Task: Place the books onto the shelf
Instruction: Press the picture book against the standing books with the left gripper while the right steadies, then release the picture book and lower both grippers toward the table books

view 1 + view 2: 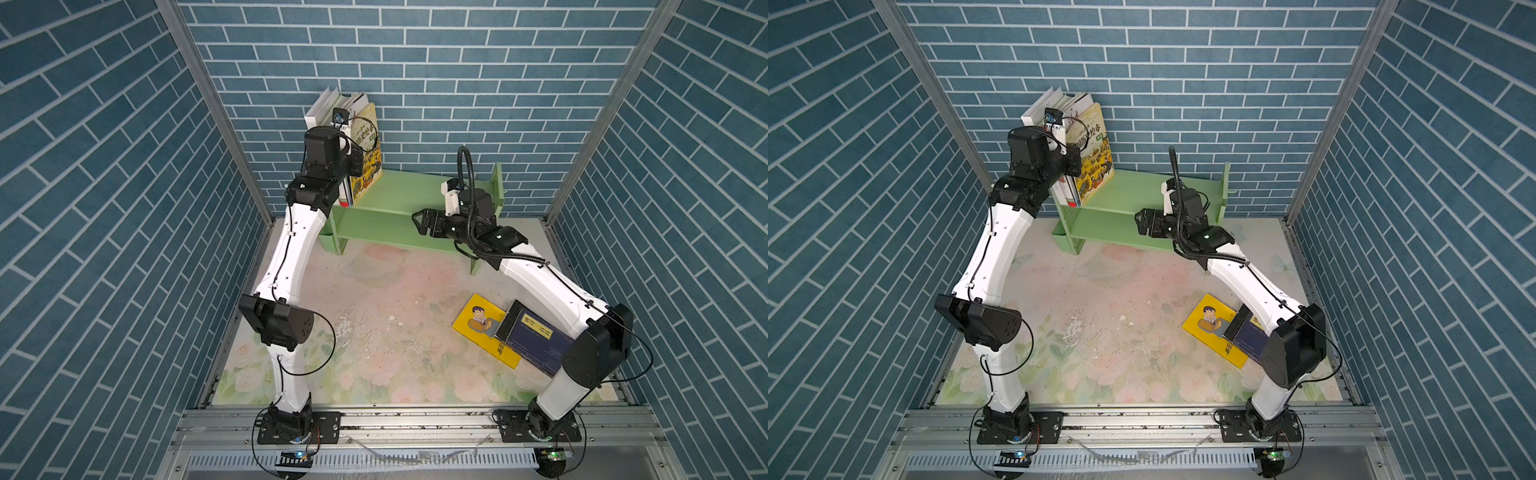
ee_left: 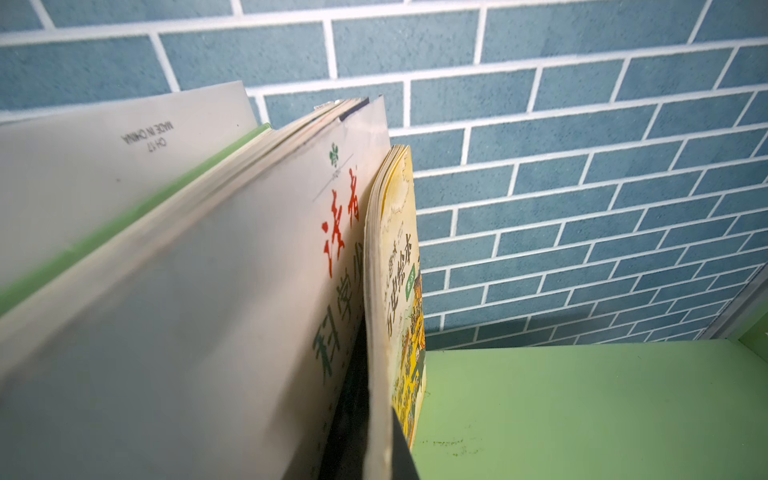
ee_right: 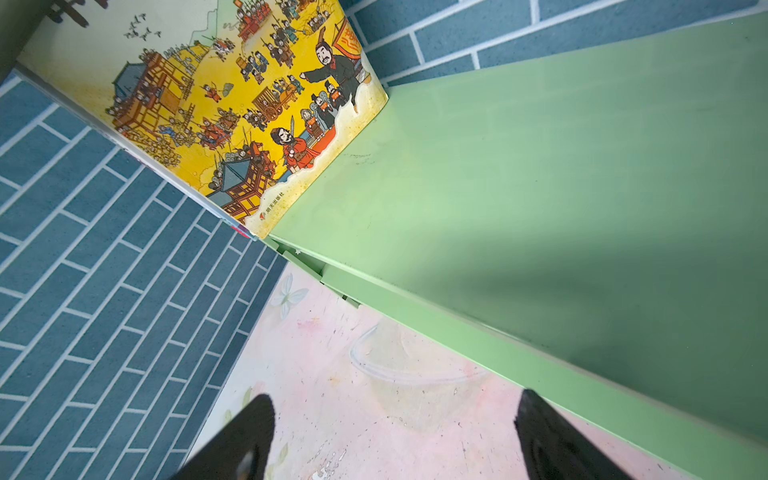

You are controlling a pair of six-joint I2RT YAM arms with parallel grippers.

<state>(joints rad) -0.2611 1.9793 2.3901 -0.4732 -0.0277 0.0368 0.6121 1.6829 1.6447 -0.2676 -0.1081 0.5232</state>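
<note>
Where the counter point(image 1: 374, 316) lies nearest, a navy book point(image 1: 536, 338) rests partly on a bright yellow book point(image 1: 473, 322). Right jaws stand spread, empty, before the shelf point(image 1: 399, 197). Left jaws are pressed together at upright books point(image 1: 365, 120) on its top tier's left end.

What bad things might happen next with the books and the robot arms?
1. The standing books are fanned loosely at the shelf's left end, bare shelf beside them; they may topple when the left arm pulls away.
2. The navy book overlaps the bright yellow book, partly under the right arm; lifting one might drag the other.
</note>
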